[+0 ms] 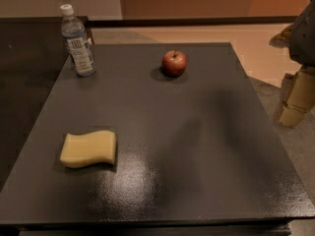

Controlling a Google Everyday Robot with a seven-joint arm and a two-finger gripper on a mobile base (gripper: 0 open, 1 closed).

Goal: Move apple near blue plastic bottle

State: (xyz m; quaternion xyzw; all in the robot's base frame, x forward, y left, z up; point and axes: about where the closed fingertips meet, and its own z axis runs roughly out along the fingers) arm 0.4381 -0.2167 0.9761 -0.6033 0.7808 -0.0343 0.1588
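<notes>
A small red apple [174, 63] with a short stem sits upright on the dark grey table [197, 146], at the far middle. The blue plastic bottle [77, 40], clear and bluish with a white cap and a pale label, stands upright at the table's far left corner, well to the left of the apple. My gripper [295, 102] is at the right edge of the view, beyond the table's right side and well away from both the apple and the bottle. It holds nothing that I can see.
A yellow wavy sponge [89, 148] lies on the near left of the table. A second dark surface [24, 82] adjoins the table on the left. The floor [295, 151] shows to the right of the table.
</notes>
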